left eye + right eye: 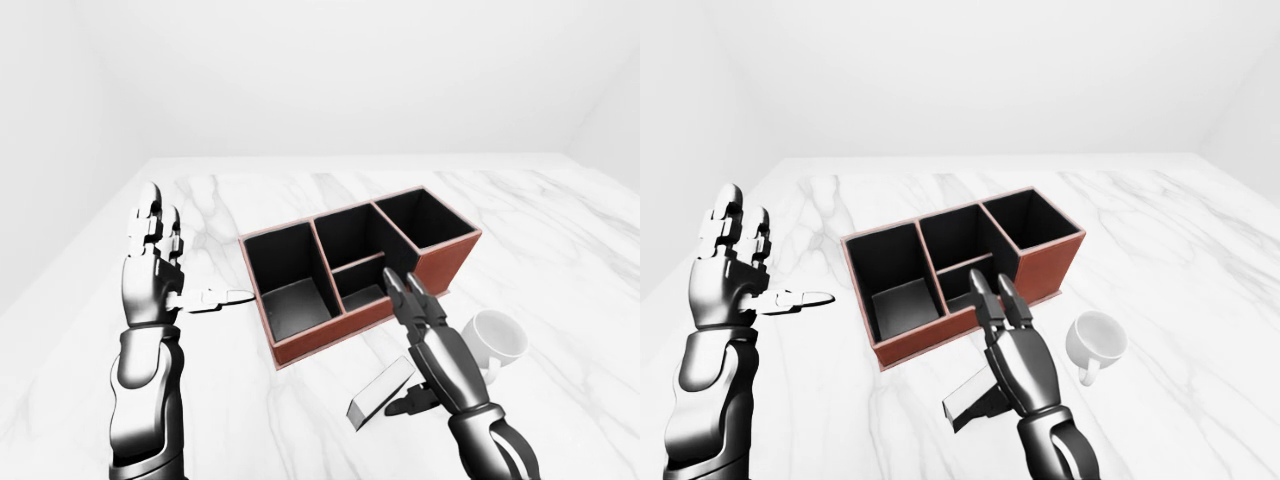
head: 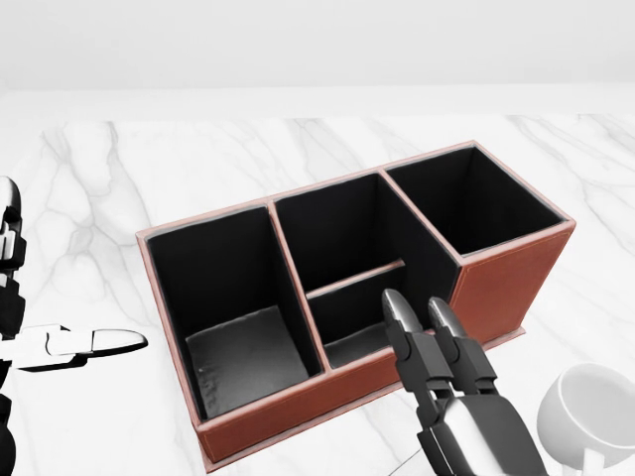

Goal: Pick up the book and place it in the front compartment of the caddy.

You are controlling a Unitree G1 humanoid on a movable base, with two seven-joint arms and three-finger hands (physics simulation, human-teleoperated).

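The book (image 1: 380, 392) is a pale grey slab lying flat on the marble, below the caddy in the left-eye view. My right hand (image 1: 415, 335) hovers over its right end, fingers stretched straight toward the caddy, thumb beside the book's edge; it is open and holds nothing. The brown caddy (image 1: 330, 335) has black compartments; its small low middle compartment (image 2: 359, 322) lies just above my right fingertips (image 2: 397, 312) in the head view. My left hand (image 1: 165, 255) stands open to the caddy's left, fingers up, thumb pointing at it.
A white mug (image 1: 495, 338) stands on the marble table (image 1: 560, 250) right of my right hand, below the caddy's right end. The table's far edge meets a plain white wall.
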